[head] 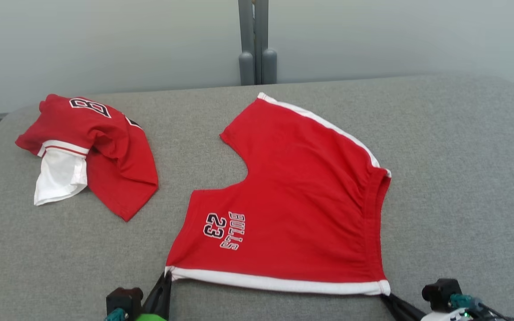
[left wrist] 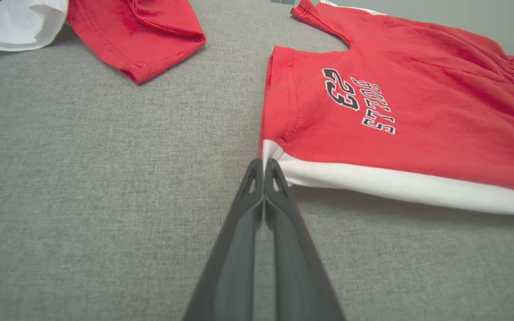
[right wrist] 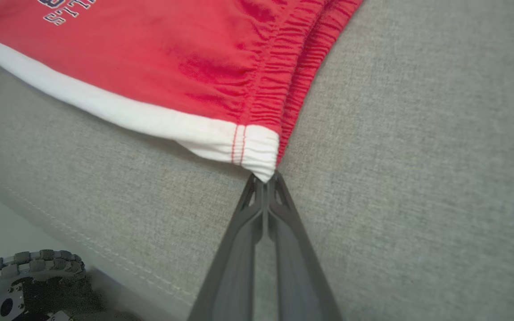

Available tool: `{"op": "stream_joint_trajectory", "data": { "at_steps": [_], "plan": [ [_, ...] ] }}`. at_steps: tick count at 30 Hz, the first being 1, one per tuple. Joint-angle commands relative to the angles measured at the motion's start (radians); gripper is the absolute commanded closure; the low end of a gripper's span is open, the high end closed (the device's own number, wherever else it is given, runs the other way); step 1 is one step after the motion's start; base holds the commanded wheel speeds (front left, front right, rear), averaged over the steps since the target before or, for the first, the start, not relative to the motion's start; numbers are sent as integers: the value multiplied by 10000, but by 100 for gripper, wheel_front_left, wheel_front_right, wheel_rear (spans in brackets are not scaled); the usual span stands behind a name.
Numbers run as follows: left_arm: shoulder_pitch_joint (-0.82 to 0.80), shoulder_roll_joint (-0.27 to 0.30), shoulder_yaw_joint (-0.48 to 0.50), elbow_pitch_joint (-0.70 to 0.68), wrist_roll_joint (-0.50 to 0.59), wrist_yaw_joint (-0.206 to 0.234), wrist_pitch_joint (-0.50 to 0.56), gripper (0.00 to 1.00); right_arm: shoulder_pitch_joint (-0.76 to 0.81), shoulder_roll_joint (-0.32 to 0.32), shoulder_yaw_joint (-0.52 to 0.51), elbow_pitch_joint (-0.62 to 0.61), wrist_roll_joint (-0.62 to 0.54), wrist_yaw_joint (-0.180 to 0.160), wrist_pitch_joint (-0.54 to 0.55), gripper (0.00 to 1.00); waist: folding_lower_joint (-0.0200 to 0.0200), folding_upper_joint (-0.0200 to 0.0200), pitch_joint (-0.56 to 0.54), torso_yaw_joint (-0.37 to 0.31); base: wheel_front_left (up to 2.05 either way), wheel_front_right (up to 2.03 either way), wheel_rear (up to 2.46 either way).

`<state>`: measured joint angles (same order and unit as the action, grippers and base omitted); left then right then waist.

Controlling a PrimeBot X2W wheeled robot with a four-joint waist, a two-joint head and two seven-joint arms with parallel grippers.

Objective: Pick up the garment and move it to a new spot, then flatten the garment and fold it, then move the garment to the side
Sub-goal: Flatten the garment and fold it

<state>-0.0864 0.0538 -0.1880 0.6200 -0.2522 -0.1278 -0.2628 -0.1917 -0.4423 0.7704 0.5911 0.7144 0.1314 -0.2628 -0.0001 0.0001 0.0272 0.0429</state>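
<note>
Red shorts [head: 292,200] lie flat mid-cushion, edge nearest the robot slightly lifted. Left gripper [left wrist: 263,162] is clamped tight on the white-trimmed leg corner, right gripper [right wrist: 266,178] likewise on the waistband corner. Soft knit, gathered elastic waist, white side stripe. Grey woven cushion [head: 462,178] underneath. Crumpled red-and-white jersey [head: 114,151] sits well apart, far left.
</note>
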Motion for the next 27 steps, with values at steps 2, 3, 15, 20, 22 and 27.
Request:
{"op": "stream_joint_trajectory", "data": {
  "at_steps": [2, 3, 15, 20, 22, 27],
  "plan": [
    [465, 34, 123, 62, 90, -31, -29, 100, 503, -7, 209, -21, 104, -14, -24, 100, 1, -1, -789, 123, 0, 0, 0],
    [641, 33, 163, 87, 96, -25, -29, 100, 668, -5, 358, -34, 103, -14, -24, 100, 1, -1, -863, 114, 0, 0, 0],
    [2121, 387, 149, 117, 208, -34, -20, 100, 1312, -135, 1501, -287, 428, -14, -24, 100, 1, -1, -1189, -111, 0, 0, 0],
    [1348, 396, -58, -964, 238, -35, -19, 100, 1042, -111, 456, -924, 411, -14, -25, 100, 1, -1, -874, -121, 0, 0, 0],
    [874, 436, -177, -1308, 180, -35, -19, 100, 966, -53, -66, -1112, 542, -14, -25, 100, 1, -1, -689, -168, 0, 0, 0],
    [-1139, 642, -939, -916, 228, -36, -19, 100, 434, 103, -1019, -1426, 637, -14, -24, 100, 1, -1, -149, -458, 0, 0, 0]
  ]
}}
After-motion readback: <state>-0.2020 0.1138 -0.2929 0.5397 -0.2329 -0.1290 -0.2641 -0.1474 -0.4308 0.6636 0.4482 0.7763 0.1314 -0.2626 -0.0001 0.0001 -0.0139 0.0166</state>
